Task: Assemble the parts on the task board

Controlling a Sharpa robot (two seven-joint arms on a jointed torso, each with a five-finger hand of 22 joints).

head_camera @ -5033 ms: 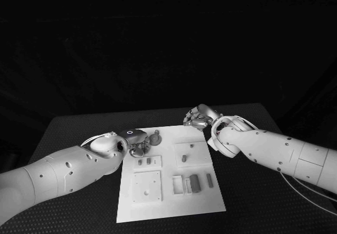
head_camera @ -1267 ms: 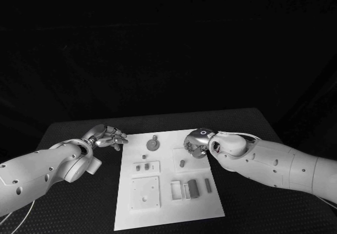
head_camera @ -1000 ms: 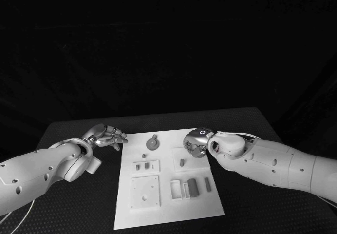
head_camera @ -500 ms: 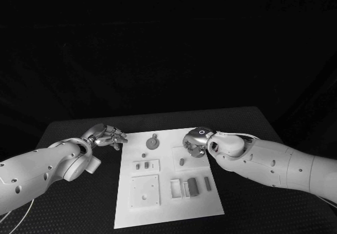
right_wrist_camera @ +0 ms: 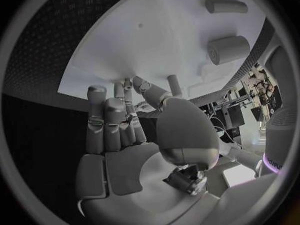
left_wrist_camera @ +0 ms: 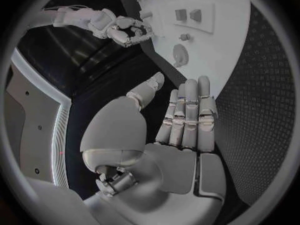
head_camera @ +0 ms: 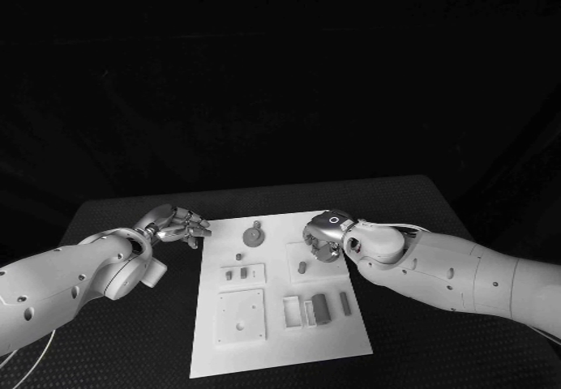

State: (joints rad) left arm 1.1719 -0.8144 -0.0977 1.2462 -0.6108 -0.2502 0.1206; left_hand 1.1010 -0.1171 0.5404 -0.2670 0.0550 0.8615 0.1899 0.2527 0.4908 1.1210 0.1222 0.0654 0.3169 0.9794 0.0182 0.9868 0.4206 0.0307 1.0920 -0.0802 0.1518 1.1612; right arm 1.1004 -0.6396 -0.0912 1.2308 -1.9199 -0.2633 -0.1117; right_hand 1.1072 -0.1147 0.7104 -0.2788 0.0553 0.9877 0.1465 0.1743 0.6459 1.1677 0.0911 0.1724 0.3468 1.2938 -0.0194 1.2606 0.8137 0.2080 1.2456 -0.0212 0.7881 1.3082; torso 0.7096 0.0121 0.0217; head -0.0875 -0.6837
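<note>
Black textured table (head_camera: 140,340) carries my white task board (head_camera: 280,344), darkness beyond. My left hand (head_camera: 175,224) hovers spread, empty; whether my right hand (head_camera: 322,241) holds anything, I cannot tell.

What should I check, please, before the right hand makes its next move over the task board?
1. Left hand off the task board, over the table: ok.
2. Left hand holds nothing: ok.
3. Right hand above the board's upper right block: ok.
4. Right hand holds a part: cannot tell.
5. Small upright part beside the right hand stands free: ok.
6. Round part lies untouched on the board: ok.
</note>
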